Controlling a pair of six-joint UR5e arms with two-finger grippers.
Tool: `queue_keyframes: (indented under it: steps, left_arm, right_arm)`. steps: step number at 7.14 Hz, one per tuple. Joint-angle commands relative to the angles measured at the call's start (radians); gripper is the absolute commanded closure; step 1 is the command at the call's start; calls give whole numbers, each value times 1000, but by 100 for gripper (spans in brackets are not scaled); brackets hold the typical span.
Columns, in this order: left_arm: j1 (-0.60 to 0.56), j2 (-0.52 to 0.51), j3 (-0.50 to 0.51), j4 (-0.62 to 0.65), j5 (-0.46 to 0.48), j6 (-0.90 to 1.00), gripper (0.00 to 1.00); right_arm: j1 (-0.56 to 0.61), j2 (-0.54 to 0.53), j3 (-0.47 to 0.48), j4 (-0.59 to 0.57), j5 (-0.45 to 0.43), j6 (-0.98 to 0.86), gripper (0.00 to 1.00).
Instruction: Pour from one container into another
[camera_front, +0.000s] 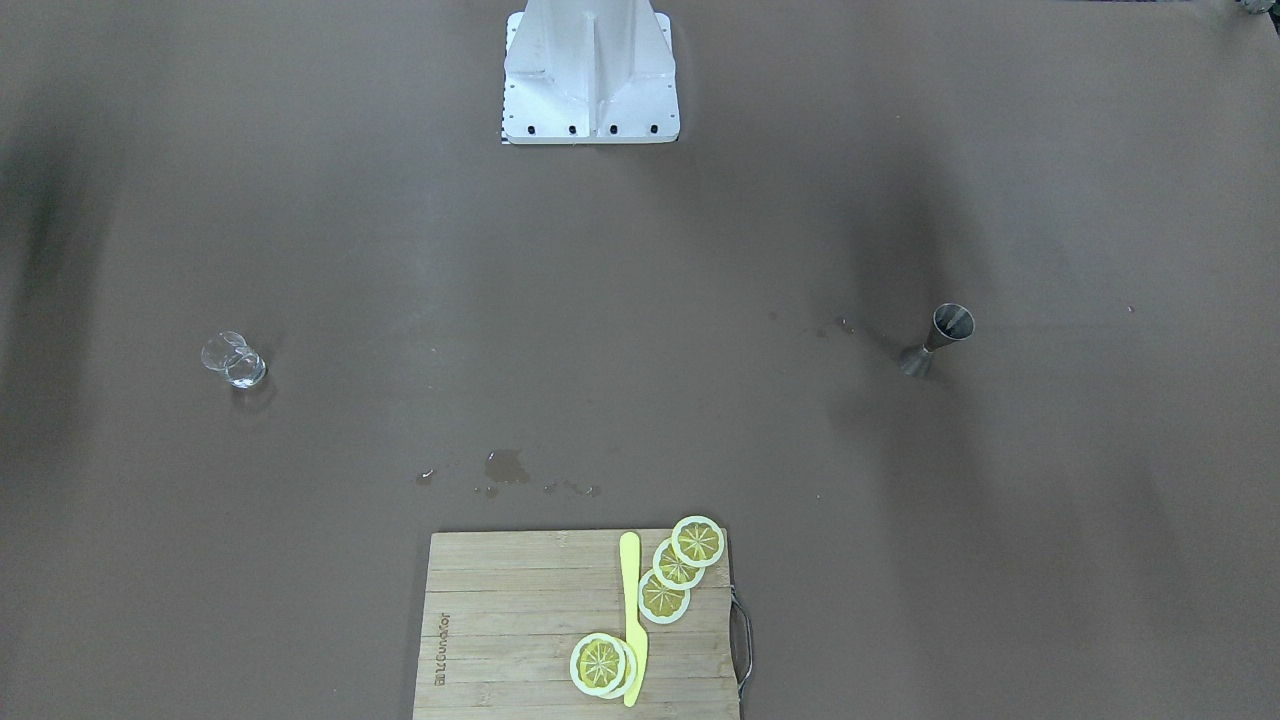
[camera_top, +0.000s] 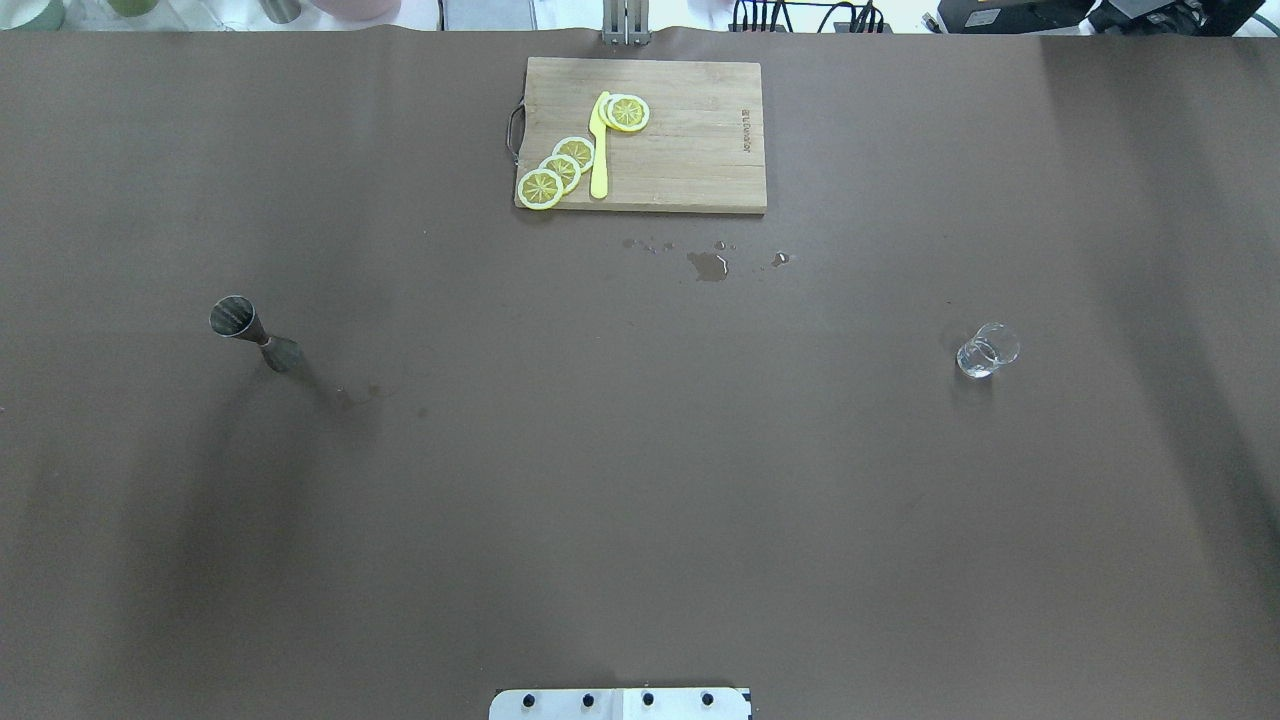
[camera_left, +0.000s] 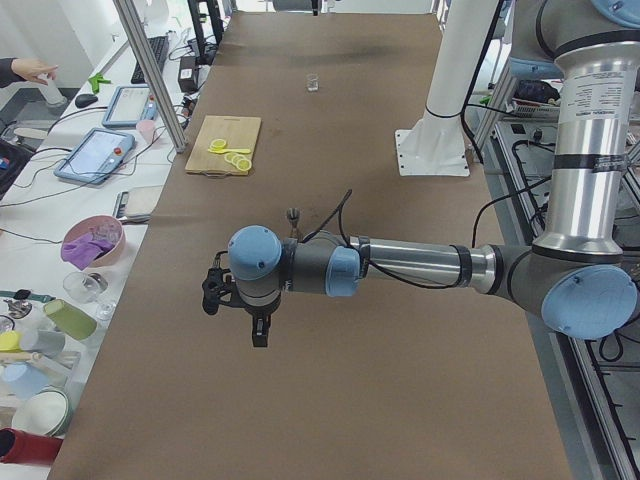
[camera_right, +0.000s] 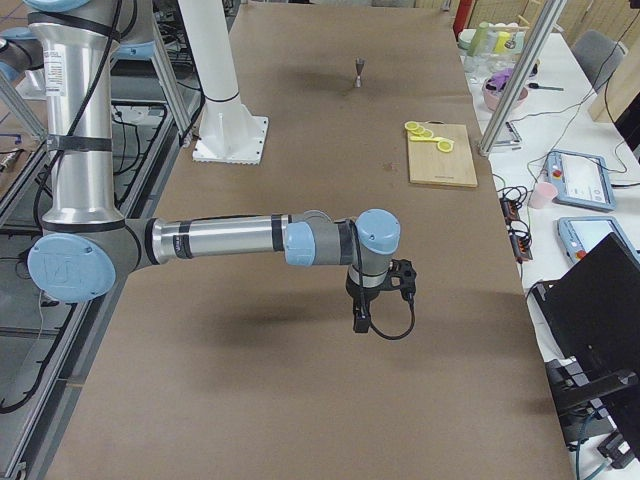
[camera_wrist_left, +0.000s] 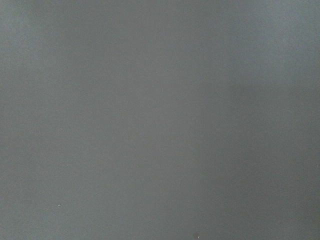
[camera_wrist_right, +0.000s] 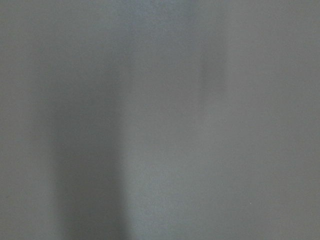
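Observation:
The steel jigger (camera_top: 255, 335) stands upright on the brown table on my left side, also seen in the front view (camera_front: 937, 340) and the right view. Far across, on my right side, stands the small clear glass tumbler (camera_top: 987, 351), which the front view (camera_front: 233, 360) shows too. My left gripper (camera_left: 260, 338) hangs above the table, nearer the camera than the jigger and apart from it. My right gripper (camera_right: 360, 322) hovers over bare table. Both show only in side views, so I cannot tell whether they are open or shut. The wrist views show just table surface.
A wooden cutting board (camera_top: 700, 150) with lemon slices (camera_top: 558, 170) and a yellow knife (camera_top: 599, 145) lies at the table's far middle edge. Small wet spots (camera_top: 708, 264) sit just in front of it. The white robot base (camera_front: 590, 75) stands at the near middle edge.

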Motion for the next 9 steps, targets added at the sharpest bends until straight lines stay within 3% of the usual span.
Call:
queue_keyframes:
  steps: [1, 9]
  left_arm:
    - [0, -1, 2, 0, -1, -5, 2]
    - [2, 10, 4, 0, 9, -4, 2]
  right_arm:
    - [0, 0, 0, 0, 1, 0, 0]
    - [0, 0, 2, 0, 8, 0, 0]
